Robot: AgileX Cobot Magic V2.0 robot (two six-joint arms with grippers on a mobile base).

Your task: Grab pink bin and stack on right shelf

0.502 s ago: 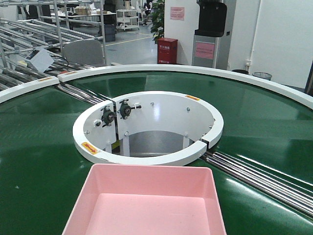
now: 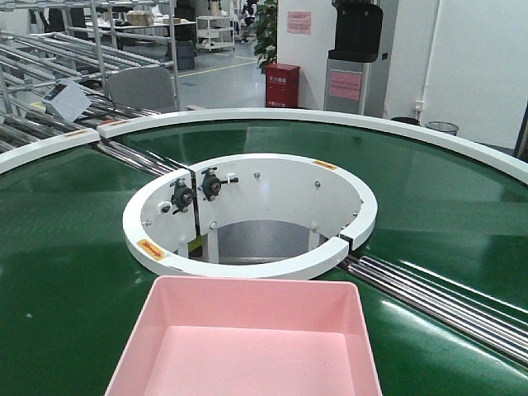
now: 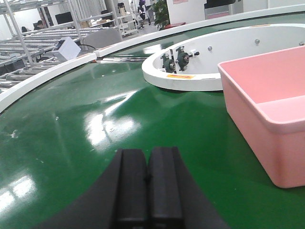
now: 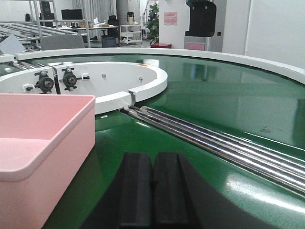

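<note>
Nothing has visibly shifted since half a second ago; the shallow pale-pink plastic bin (image 2: 247, 330) sits empty on the glossy green curved conveyor belt (image 2: 66, 247), just before its white inner ring (image 2: 247, 268). It looks light, stiff and slick-walled; I'd grip the rolled rim on either side. Only the wrist views show the left hand (image 3: 148, 155) and right hand (image 4: 153, 160), both clenched empty, flanking it; shelves appear only in the background.

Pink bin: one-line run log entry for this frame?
pink bin: on green conveyor belt, empty, ungrasped | left gripper: shut, left of bin, apart | right gripper: shut, right of bin, apart
</note>
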